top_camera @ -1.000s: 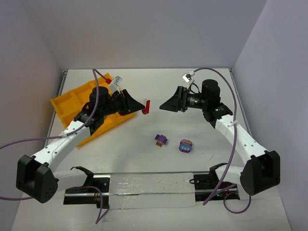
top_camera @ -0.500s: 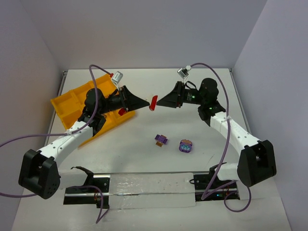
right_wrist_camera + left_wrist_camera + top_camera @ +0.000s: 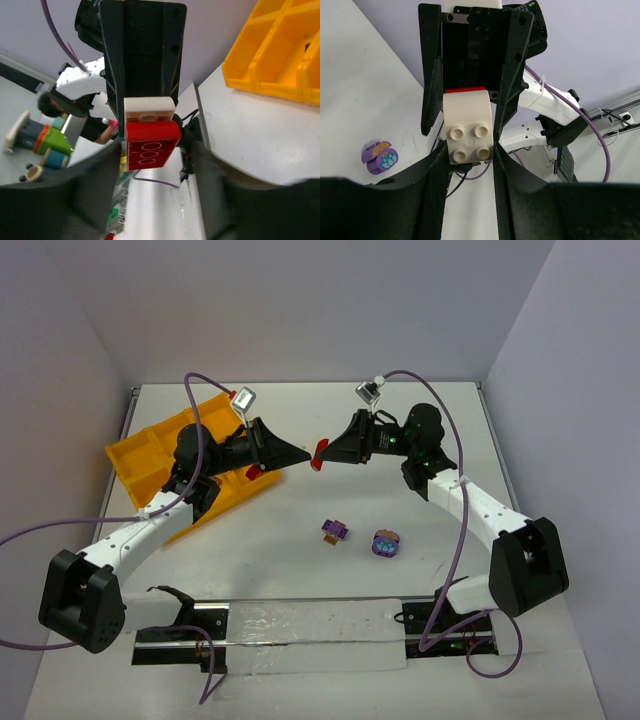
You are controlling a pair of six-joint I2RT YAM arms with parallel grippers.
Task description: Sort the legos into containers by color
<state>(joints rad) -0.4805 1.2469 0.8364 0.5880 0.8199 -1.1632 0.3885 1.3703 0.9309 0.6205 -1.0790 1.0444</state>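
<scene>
Beside the tray (image 3: 140,455), left gripper (image 3: 301,453) pinches the lego (image 3: 318,453); right gripper (image 3: 329,452) flanks it, grip unclear. An early release could drop it.

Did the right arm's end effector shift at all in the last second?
Yes. The right end effector moved left, closer to the yellow tray, up to the red brick.

Red-and-white lego (image 3: 319,453): red block capped by a white four-stud piece, held clear of the counter, white end gripped in the left hand (image 3: 305,454), red end inside the right hand (image 3: 328,453); purple-and-orange lego (image 3: 336,530) and rounded purple lego with light-blue flower (image 3: 385,543): lying slightly apart, mid-counter toward the near edge; yellow-orange containers (image 3: 140,455): one tray of square cells, skewed, near the far left corner.
</scene>
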